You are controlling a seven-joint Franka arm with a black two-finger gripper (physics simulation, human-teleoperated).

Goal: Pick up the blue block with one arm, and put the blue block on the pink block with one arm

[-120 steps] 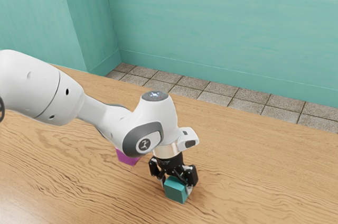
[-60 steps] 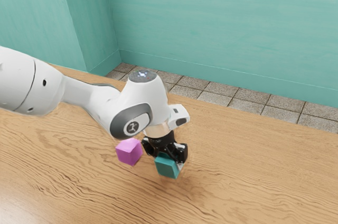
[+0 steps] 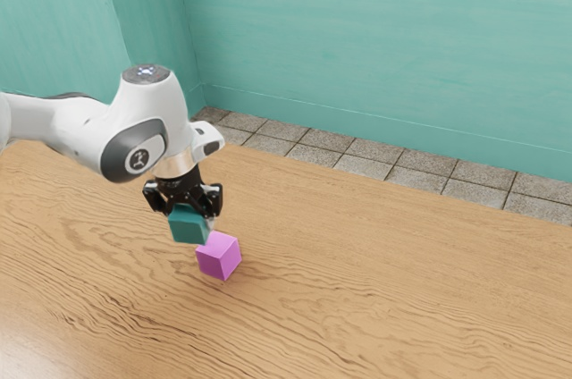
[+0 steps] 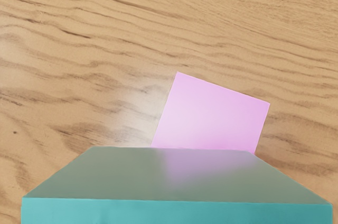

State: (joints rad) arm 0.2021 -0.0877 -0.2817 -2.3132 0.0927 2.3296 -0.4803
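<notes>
The blue block, a level cube with no longer side, hangs above the table, clamped in the gripper, just at 10 o'clock of the pink block. The arm enters from 9 o'clock, hand pointing down. The table is wood-grain, the floor tiled, the walls teal.

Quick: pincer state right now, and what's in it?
Pincer: shut on the blue block, held aloft close to the pink block.
</notes>
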